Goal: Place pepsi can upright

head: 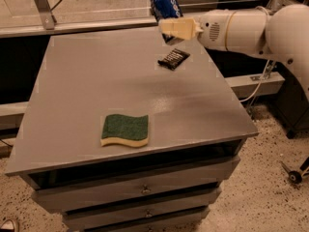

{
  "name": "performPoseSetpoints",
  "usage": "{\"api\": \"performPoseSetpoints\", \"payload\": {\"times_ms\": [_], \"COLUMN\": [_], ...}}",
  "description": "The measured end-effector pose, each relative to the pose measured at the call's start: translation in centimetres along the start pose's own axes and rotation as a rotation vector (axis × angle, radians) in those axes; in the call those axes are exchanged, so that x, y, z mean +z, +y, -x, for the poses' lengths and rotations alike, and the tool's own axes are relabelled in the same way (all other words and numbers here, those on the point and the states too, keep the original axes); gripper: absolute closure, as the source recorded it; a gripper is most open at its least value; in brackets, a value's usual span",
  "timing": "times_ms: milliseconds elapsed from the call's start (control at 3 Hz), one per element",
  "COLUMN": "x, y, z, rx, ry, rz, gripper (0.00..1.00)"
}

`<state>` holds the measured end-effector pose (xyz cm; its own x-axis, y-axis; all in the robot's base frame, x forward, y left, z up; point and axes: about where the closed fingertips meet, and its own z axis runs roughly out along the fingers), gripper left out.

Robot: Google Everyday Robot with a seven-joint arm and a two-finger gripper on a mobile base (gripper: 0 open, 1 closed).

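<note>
Grey table (87, 81) with drawers, speckled floor (270, 197); I've got the gripper (175, 29) above the far right corner, fingers clamped on the pepsi can (165, 3), held near upright in the air, ready to set down on its base; wrapper (173, 58) just below, sponge (125, 129) near the front edge

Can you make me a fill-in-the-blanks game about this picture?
The pincer, up by the table's far edge, grips a ___ pepsi can.
The sponge's top is ___.
The dark wrapper lies on the ___.
Missing words: blue, green, table.
</note>
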<state>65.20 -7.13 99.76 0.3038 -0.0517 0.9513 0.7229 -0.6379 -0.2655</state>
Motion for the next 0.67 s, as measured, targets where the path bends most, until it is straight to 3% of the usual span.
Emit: {"api": "performPoseSetpoints", "payload": {"times_ms": [333,667], "x": [-0.18,0.02], "y": [0.11,-0.12], "z": [2.12,2.36], "rx": [-0.138,-0.227], "ry": [-0.03,-0.034], "rz": [-0.057,-0.068], "gripper": [1.0,1.0]}}
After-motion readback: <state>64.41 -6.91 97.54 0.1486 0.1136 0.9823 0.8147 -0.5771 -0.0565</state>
